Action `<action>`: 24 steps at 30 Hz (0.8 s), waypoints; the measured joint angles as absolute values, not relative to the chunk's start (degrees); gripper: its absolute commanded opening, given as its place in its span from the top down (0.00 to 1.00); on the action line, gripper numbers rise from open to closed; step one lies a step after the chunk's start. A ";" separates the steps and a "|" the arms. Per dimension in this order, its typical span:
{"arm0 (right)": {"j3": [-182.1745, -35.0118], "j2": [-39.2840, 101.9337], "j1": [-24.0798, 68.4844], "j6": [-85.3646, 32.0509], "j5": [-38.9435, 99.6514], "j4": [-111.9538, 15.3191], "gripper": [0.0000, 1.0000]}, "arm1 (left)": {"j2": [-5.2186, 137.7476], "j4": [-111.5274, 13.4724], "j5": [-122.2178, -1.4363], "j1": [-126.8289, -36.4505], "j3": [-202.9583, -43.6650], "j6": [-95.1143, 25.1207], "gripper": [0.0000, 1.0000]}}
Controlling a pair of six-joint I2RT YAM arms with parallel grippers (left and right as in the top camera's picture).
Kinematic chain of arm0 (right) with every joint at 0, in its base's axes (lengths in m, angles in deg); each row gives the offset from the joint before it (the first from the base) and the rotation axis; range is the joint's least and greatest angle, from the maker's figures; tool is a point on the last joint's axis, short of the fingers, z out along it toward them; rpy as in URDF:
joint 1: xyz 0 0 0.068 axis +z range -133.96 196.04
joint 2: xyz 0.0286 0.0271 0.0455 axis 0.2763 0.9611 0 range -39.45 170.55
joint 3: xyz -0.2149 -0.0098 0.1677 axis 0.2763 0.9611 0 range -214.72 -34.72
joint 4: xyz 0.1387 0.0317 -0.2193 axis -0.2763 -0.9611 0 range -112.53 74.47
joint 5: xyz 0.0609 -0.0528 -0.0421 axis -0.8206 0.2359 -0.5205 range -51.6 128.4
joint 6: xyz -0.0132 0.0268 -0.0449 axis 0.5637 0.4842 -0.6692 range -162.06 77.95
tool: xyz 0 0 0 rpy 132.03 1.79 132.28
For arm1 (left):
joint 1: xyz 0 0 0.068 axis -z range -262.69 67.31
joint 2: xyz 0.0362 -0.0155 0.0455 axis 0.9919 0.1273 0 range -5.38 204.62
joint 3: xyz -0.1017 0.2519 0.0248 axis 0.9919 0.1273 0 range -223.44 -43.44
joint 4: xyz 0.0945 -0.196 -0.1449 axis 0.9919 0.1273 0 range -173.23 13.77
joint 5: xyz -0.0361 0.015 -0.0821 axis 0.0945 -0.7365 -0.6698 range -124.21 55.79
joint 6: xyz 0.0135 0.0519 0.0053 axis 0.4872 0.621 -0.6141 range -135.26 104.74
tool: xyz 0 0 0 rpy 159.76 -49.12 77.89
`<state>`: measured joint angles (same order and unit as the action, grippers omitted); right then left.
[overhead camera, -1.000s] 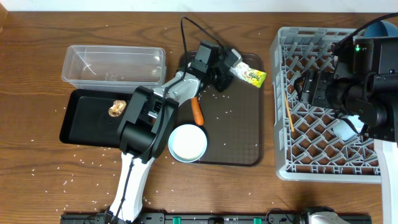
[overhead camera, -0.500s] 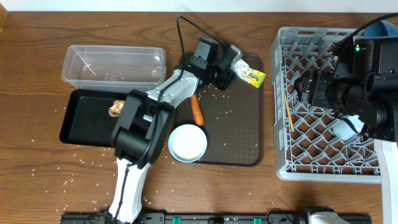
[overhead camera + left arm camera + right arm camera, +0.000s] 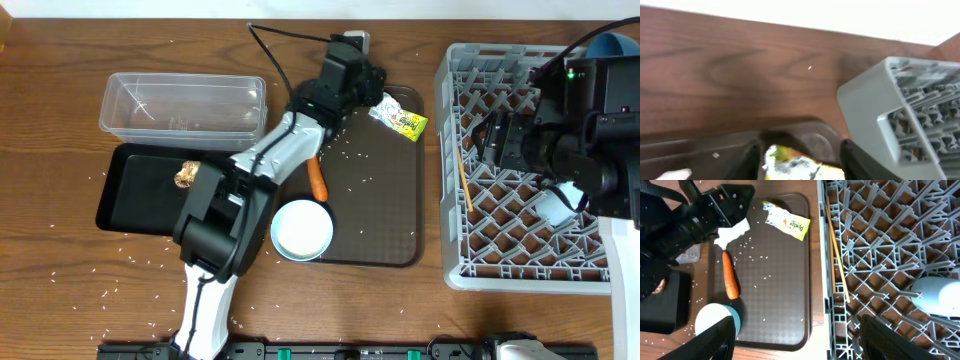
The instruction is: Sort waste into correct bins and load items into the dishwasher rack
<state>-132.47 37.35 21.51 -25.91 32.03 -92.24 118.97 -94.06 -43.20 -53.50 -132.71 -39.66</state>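
Observation:
My left gripper (image 3: 368,88) hovers over the far end of the brown serving tray (image 3: 380,215), jaws apart. In the left wrist view the yellow-green snack wrapper (image 3: 790,165) lies on the tray between the spread fingers (image 3: 752,160), apart from them. The wrapper (image 3: 402,121) sits at the tray's far right corner. A crumpled white tissue (image 3: 733,232) lies just under that gripper, beside the orange carrot (image 3: 318,181). A blue-outside cup (image 3: 302,230) stands at the tray's near end. My right gripper (image 3: 497,140) hangs open over the grey dishwasher rack (image 3: 480,255), holding nothing.
The clear tub (image 3: 185,103) and the black tray (image 3: 140,200) holding a brown food lump (image 3: 187,175) stand at the left. Chopsticks (image 3: 463,175) and a white cup (image 3: 937,295) lie in the rack. A blue plate (image 3: 612,44) peeks out behind it. Rice grains (image 3: 352,158) are scattered about.
My left gripper has opened and swung back toward the tray's far edge, turning; the wrapper stays on the tray. The right arm has barely moved.

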 measured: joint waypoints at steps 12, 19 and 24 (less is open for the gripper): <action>-132.47 37.96 21.54 -25.89 32.03 -92.72 0.27 | 123.45 -92.32 -42.53 -48.49 -132.71 -39.14 0.76; -132.47 37.96 21.54 -25.91 32.03 -93.46 0.27 | 127.45 -92.07 -44.25 -48.45 -132.71 -38.88 0.81; -132.47 37.96 21.54 -25.91 32.03 -94.05 0.27 | 128.28 -90.17 -44.98 -48.47 -132.73 -36.56 0.88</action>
<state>-132.47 37.96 21.54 -25.91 32.03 -94.05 128.28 -90.17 -44.98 -48.47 -132.73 -36.56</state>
